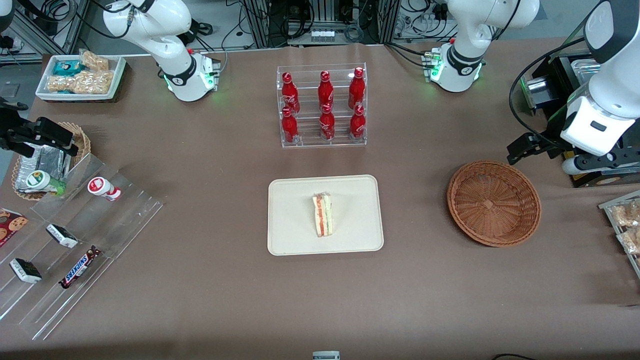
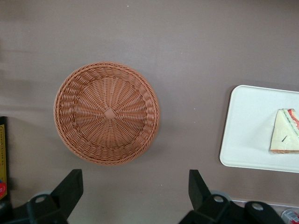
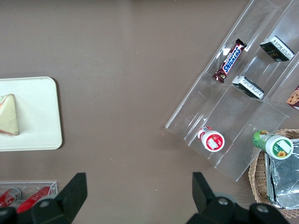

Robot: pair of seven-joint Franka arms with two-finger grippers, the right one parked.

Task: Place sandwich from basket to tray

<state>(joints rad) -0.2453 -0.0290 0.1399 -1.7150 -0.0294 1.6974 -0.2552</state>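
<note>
Already, in the front view, the sandwich [image 1: 322, 215] lies on the tray [image 1: 290, 235], long axis running toward and away from the camera, while the basket [image 1: 493, 203] sits bare toward the working arm's end; the gripper [image 1: 522, 147] hangs above the table just beside the basket, farther from the camera. From the left wrist, its fingers [image 2: 70, 184] are spread wide, holding nothing, the basket [image 2: 107, 113] nearest, the sandwich [image 2: 285, 137] well apart. The right wrist view shows the sandwich [image 3: 8, 115] resting on the tray [image 3: 42, 116]. The placing looks done.

We see a brown surface [image 1: 200, 280] carrying the tray [image 1: 295, 235], the basket [image 1: 494, 203] and a bottle rack [image 1: 322, 107]; the end effector [image 1: 525, 148] hovers above it.
</note>
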